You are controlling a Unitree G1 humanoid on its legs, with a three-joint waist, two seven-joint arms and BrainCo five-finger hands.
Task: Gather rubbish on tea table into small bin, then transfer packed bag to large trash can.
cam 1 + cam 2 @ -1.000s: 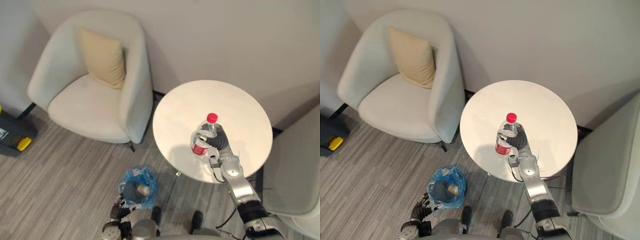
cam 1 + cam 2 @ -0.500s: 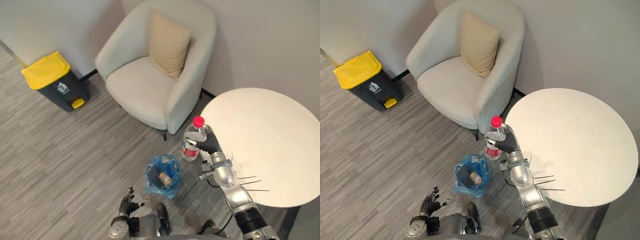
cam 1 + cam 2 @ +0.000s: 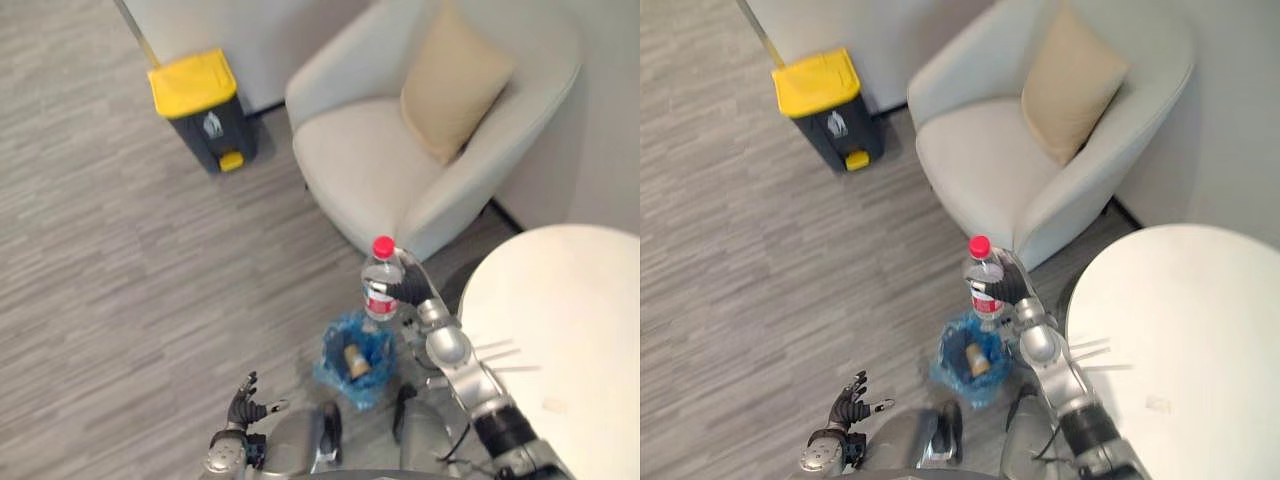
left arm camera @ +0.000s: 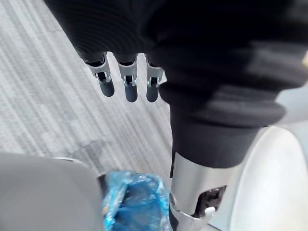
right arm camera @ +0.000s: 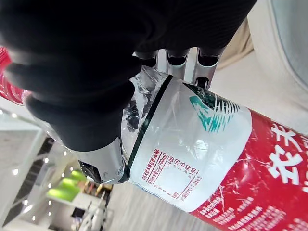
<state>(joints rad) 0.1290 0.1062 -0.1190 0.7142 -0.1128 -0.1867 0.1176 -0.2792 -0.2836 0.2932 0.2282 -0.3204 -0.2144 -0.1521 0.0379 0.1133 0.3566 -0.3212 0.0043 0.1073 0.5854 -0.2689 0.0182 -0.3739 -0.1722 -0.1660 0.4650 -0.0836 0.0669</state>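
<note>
My right hand (image 3: 412,291) is shut on a clear plastic bottle (image 3: 381,286) with a red cap and a red label. It holds the bottle upright in the air, off the left edge of the white round tea table (image 3: 560,340). Just below the bottle, on the floor, stands the small bin lined with a blue bag (image 3: 335,352), with a brownish piece (image 3: 353,361) inside. In the right wrist view the fingers (image 5: 176,57) wrap round the bottle (image 5: 202,154). My left hand (image 3: 245,405) hangs low near the floor, fingers (image 4: 126,83) straight, holding nothing.
A dark large trash can with a yellow lid (image 3: 200,108) stands by the wall at the far left. A cream armchair (image 3: 380,170) with a tan cushion (image 3: 455,80) sits behind the bin. Grey wood-look floor lies between the bin and the trash can.
The view has swung left, bringing the yellow-lidded can into sight. My right hand has carried the bottle off the table to above the blue-bagged bin.
</note>
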